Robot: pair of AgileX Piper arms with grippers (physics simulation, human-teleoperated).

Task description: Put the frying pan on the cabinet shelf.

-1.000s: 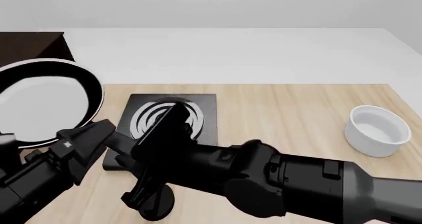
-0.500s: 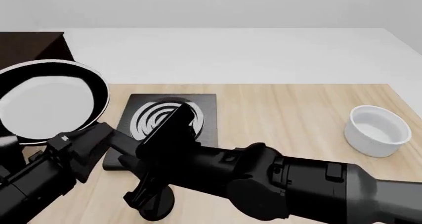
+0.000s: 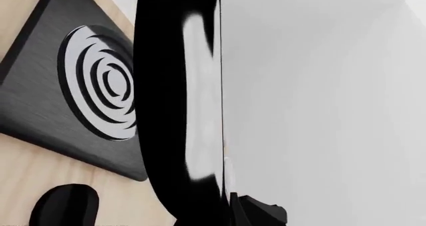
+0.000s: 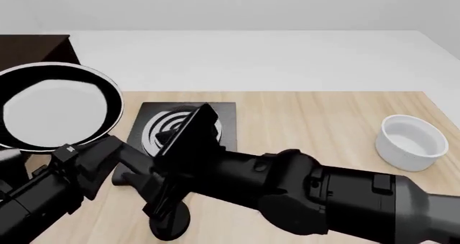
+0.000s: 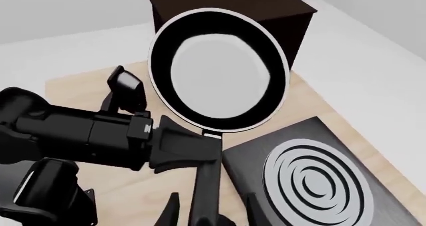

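The frying pan (image 4: 54, 106) is held off the table at the left, tilted so its glossy inside faces me. It also shows in the right wrist view (image 5: 216, 71) and edge-on in the left wrist view (image 3: 173, 111). My left gripper (image 4: 107, 150) is shut on the handle close to the pan's rim, as the right wrist view (image 5: 189, 143) shows. My right gripper (image 4: 154, 171) is further down the handle. Its fingers (image 5: 173, 206) stand on either side of the handle with gaps. The dark cabinet (image 4: 32, 50) is behind the pan, at the far left (image 5: 266, 6).
The black stove plate with silver rings (image 4: 161, 128) lies on the wood table, partly under the right arm (image 5: 313, 181) (image 3: 100, 81). A white bowl (image 4: 412, 141) stands at the right. A dark round patch (image 4: 169, 225) lies on the table below the right arm.
The pan and my left gripper have shifted a little to the right and up. The right arm has risen slightly over the stove plate.
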